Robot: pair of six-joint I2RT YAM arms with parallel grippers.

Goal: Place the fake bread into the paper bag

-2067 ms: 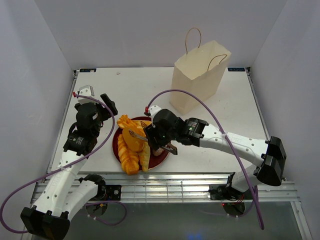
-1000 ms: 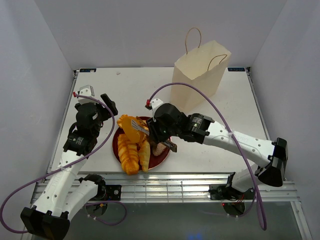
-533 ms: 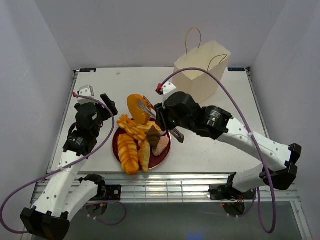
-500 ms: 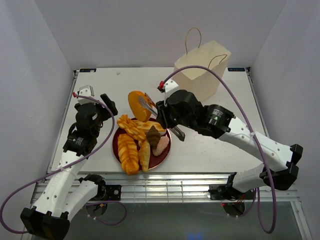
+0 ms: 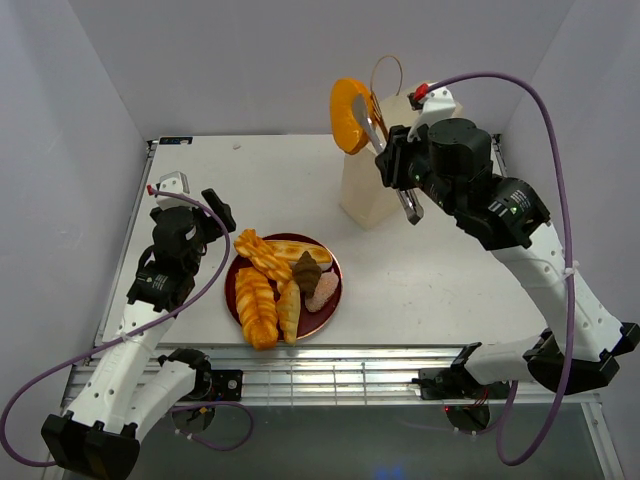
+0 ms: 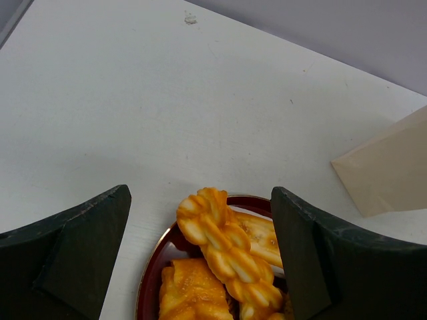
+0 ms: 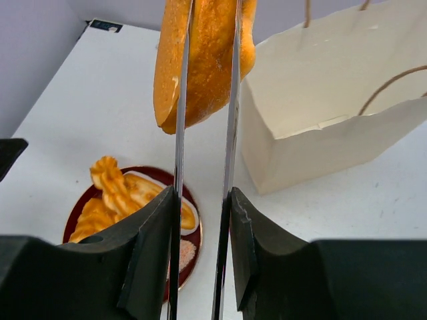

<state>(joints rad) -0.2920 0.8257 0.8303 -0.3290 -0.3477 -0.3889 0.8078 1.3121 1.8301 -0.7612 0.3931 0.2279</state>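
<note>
White is my worktop [image 5: 250,180], and pale grey walls [image 5: 250,60] stand close on three sides. A dark red plate [image 5: 334,272] sits on it with bread: plaited golden loaves [image 5: 257,305], a long roll [image 5: 290,249], a dark brown bit [image 5: 305,270] and a pinkish bit [image 5: 322,293]. The paper bag [image 5: 365,195] stands upright at the far side, well apart from the plate, its mouth open.

My right arm is lifted high and reaches out toward the bag. My right fingers [image 7: 160,220] are squeezed nearly shut on metal tongs [image 7: 179,133], and the tongs pinch the round bun [image 5: 347,115] between their two thin blades. The bun hangs in the air by the bag's top left corner, not inside it. I cannot tell if it is right over the mouth or just beside it.

My left arm is bent low on the left. My left fingers [image 6: 87,247] are spread wide with nothing in them, and they point at the plate.

Half a second ago my right arm was already lifted, and the bun was just past the far edge of the plate. Now arm, tongs and bun are much higher and over by the bag. My left arm, the plate and the bread on it are where they were.
</note>
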